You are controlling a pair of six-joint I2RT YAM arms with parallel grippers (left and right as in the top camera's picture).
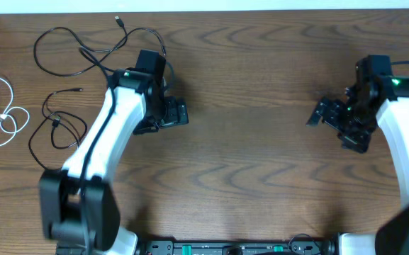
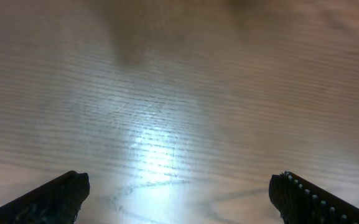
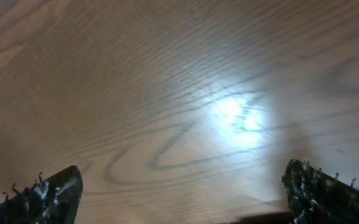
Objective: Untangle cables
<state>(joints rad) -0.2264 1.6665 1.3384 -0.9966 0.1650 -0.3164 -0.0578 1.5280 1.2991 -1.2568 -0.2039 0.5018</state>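
From overhead, a thin white cord (image 1: 6,122) lies coiled at the far left of the brown wood-grain surface (image 1: 261,85). A long looping black cord (image 1: 83,52) lies above a shorter black cord (image 1: 54,122), which sits just beside the white one. The left gripper (image 1: 179,113) and right gripper (image 1: 319,113) hover near mid-surface, well apart from the cords. In the left wrist view, its fingers (image 2: 55,199) are spread wide and hold nothing. In the right wrist view, the fingers (image 3: 42,199) are likewise spread wide over bare wood.

The thin white cord (image 1: 0,113) lay at the brown wooden table's (image 1: 247,106) left edge. A looped thin black cord (image 1: 54,122) lay just right of it, and a longer thin black cord (image 1: 85,54) behind both.
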